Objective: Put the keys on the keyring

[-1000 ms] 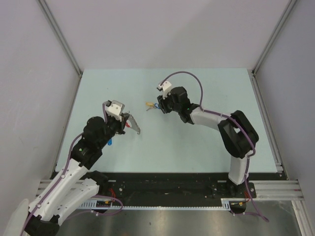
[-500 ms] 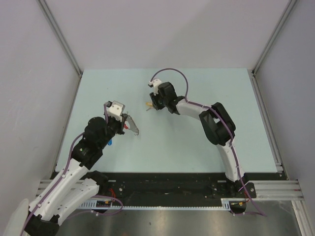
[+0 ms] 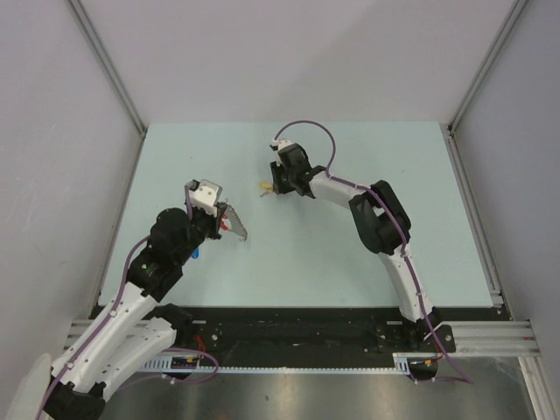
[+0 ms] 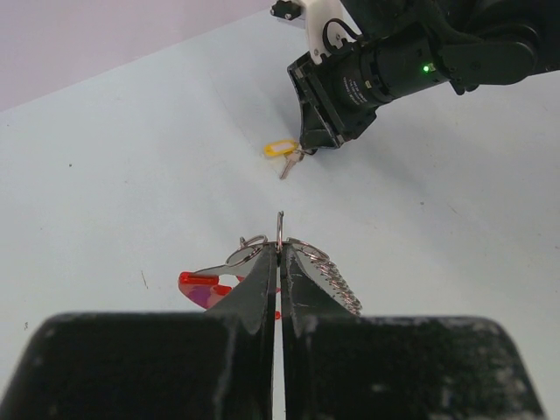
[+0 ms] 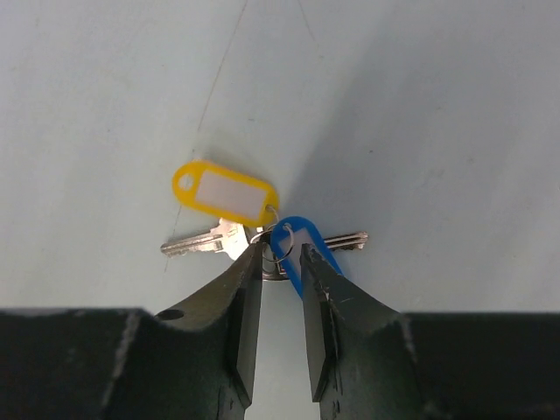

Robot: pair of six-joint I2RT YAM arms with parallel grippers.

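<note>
While the left arm had kept its pose, the right arm had folded its elbow in over the last second and swung its wrist left and farther out. In the top view the right gripper (image 3: 276,185) now sat just right of the keys (image 3: 262,186) on the far middle of the pale green table (image 3: 367,262). The left gripper (image 3: 222,206) hung nearer and to the left, well apart from them, with the keyring (image 3: 227,222) a red speck at its fingers.

From the left wrist, the black, wedge-shaped fingers (image 4: 254,293) were pressed fully together on a thin upright wire loop of the keyring. A beaded silvery chain (image 4: 331,278) draped to the right of them. A glossy, curved red tag (image 4: 203,284) hung above the matte table to the left. Farther off, the right gripper's black body stood over the yellow tag (image 4: 281,149).

From the right wrist, the fingers (image 5: 245,289) stood a narrow gap apart and straddled a small wire ring that joined the keys. Nothing was visibly clamped. The yellow tag (image 5: 226,194) was an oblong with a white label window. The blue tag (image 5: 296,247) showed in the gap. Two flat silver blades pointed left and right on the table.
</note>
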